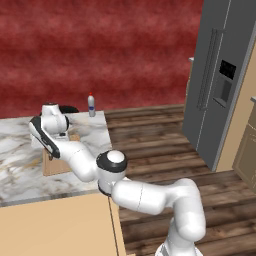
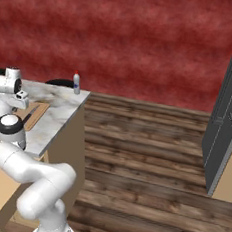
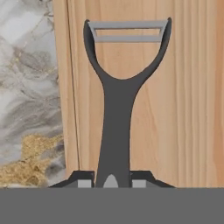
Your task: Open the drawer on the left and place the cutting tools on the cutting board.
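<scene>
In the hand view, a dark-grey Y-headed peeler stands out straight from my gripper, which is shut on its handle. Its silver blade points away from me over the light wooden cutting board, close to the board's left edge. From the base cameras the cutting board lies on the marble counter, with my hand bent down over it. The arm covers the fingers there. The drawer is in view.
A small white bottle with a red cap stands at the counter's far corner. A grey fridge stands to the right across the wooden floor. The marble counter shows left of the board.
</scene>
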Controlling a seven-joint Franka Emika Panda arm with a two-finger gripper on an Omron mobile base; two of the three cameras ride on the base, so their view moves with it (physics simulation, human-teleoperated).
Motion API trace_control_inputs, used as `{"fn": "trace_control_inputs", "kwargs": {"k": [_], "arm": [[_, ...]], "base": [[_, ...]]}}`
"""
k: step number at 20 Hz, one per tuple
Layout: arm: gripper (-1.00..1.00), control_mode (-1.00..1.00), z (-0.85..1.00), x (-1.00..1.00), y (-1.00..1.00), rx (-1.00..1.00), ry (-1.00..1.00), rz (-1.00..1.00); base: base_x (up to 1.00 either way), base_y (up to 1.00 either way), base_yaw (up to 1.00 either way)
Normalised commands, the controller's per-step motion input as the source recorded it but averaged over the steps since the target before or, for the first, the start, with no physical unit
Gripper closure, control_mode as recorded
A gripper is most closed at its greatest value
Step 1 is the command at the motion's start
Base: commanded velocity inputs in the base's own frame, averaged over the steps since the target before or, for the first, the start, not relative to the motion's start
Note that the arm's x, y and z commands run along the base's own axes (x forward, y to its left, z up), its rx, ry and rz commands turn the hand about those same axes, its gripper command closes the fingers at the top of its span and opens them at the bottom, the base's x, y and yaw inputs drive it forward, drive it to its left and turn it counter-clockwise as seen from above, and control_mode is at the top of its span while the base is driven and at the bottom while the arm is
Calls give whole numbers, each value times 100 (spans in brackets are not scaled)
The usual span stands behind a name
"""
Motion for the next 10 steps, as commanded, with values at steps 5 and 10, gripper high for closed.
{"fn": "trace_control_inputs", "kwargs": {"k": [5,10], "arm": [[-100,-100,0,12,-6,0,0,0],[-100,-100,1,0,-33,5,0,0]], "base": [[0,0,0],[0,0,0]]}}
